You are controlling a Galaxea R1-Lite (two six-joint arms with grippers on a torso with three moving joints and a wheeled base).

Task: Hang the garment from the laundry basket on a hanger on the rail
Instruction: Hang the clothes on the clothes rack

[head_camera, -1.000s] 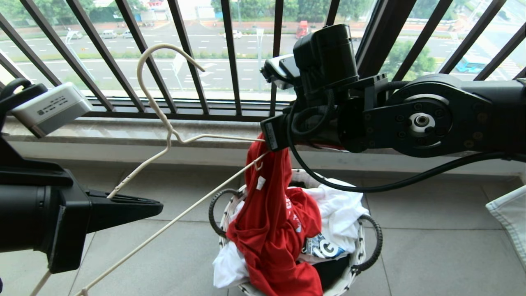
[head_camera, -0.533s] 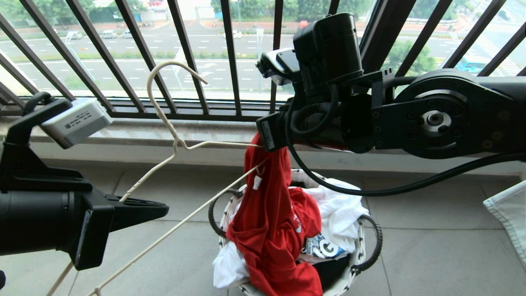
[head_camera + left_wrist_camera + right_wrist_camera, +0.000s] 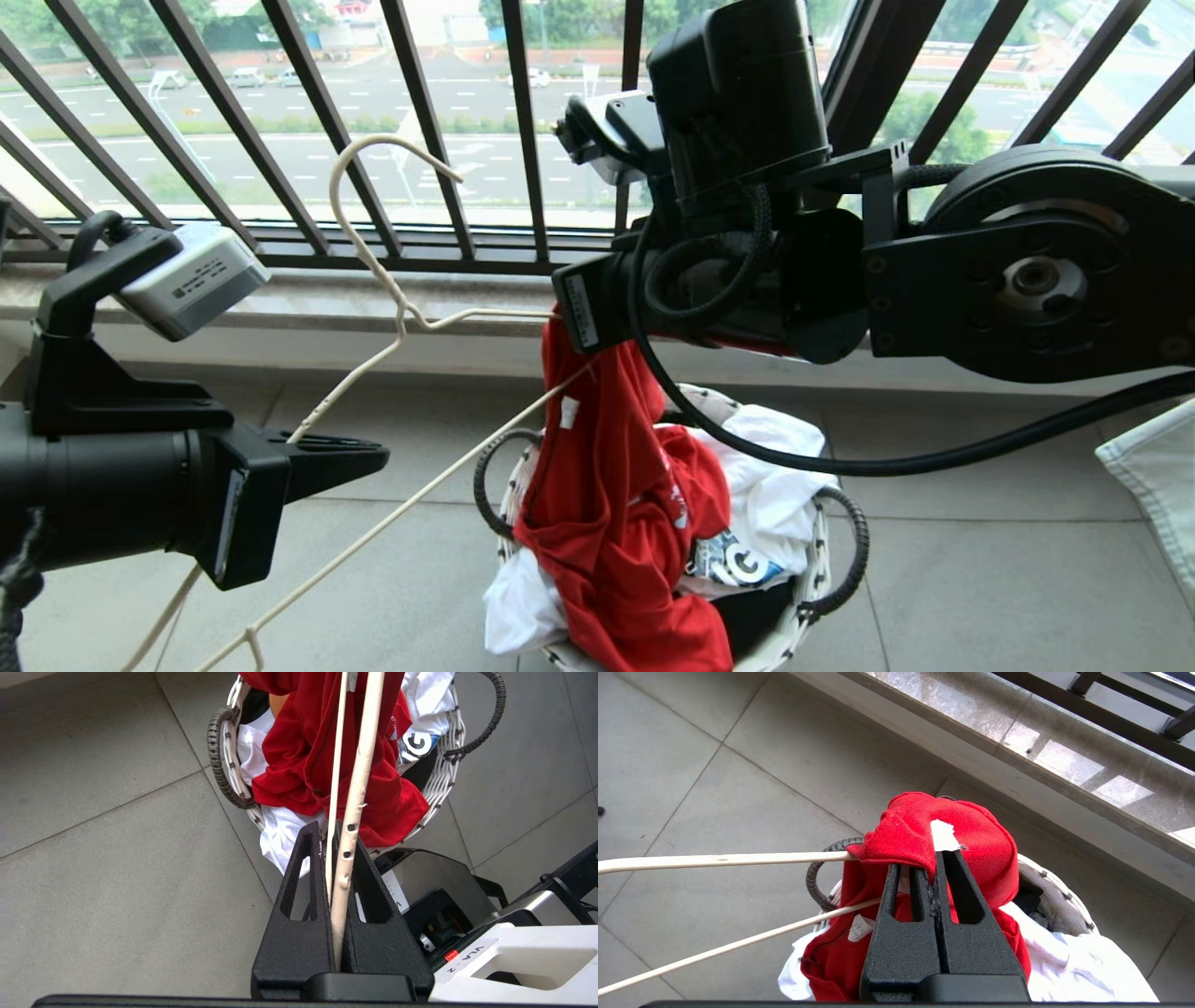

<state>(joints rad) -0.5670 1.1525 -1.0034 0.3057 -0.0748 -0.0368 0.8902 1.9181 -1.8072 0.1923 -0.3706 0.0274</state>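
Head camera looks down past both arms; wrist cameras, close behind their fingers, share the laundry basket (image 3: 831,569).

Soft matt red cloth garment (image 3: 616,504), white woven wicker laundry basket (image 3: 439,784) with ribbed black handles, thin cream-coated hanger (image 3: 373,271) chipped in spots, rough-textured black gripper fingers (image 3: 299,896), matt grey floor tiles (image 3: 980,523)

A: What does the left gripper (image 3: 337,833) hold?

B: The cream hanger (image 3: 356,798); its black fingers (image 3: 299,891) are closed on the thick wire, which runs out past the tips; a thinner wire lies just beside it.

A: And beyond the fingertips?

B: The red garment (image 3: 299,751); both wires cross in front of it; it spills over the laundry basket (image 3: 439,784), on white clothes (image 3: 280,833); grey floor tiles (image 3: 117,835) lie around.
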